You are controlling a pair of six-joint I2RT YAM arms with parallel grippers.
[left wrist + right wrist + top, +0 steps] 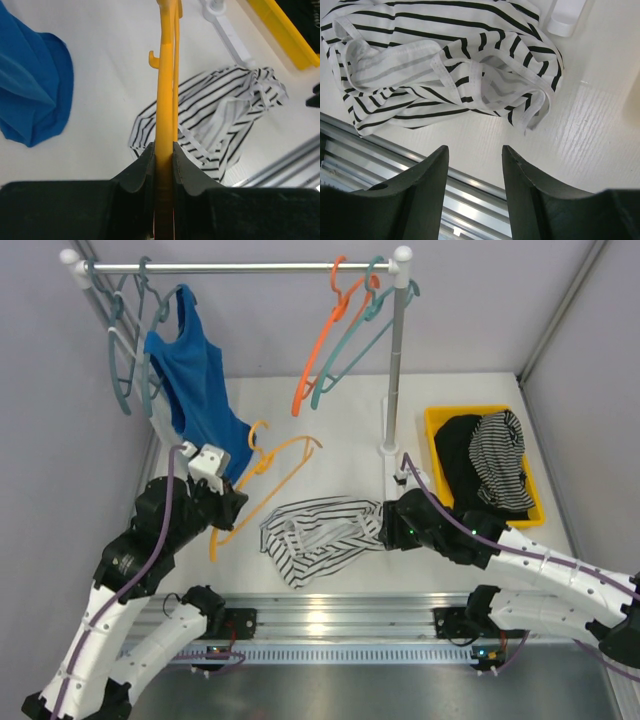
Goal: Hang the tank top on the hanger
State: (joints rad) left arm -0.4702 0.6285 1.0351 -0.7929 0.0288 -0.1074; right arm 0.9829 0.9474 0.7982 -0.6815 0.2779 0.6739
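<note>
the right gripper point(475, 152), fingers apart and empty, is the nearer one: the crumpled tank top point(445, 65) lies just ahead on the table point(600, 125); the left gripper point(163, 150) is clamped on the hanger point(164, 90).

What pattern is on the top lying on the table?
White with black stripes; the tank top shows best in the right wrist view.

Blue top point(195, 380) on rail point(230, 267), orange hanger point(322, 345), yellow bin point(460, 411), perhaps two garments point(500, 460) inside

Rack post point(397, 360) stands just behind tank top point(318, 530).
</note>
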